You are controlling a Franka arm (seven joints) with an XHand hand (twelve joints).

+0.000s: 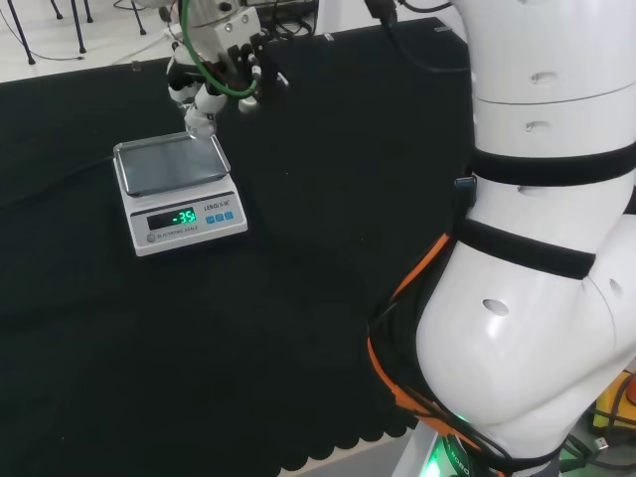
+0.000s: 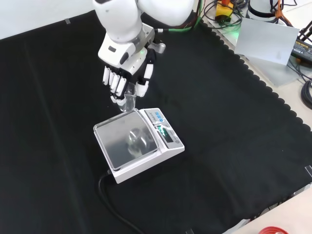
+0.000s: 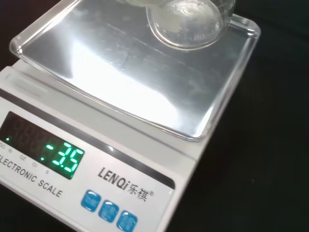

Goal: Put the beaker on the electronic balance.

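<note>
While held by hand (image 2: pixel 127 73), beaker (image 3: pixel 189 23) above balance (image 2: pixel 139 144)

beaker (image 3: pixel 193 21) top (wrist view) cropped

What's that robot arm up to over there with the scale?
The robot's hand is holding a small clear glass beaker and bringing it to an electronic balance on the black cloth. In the front view the beaker hangs at the far edge of the balance's shiny pan, not yet set down on it. The balance is switched on, its green display lit.
</note>
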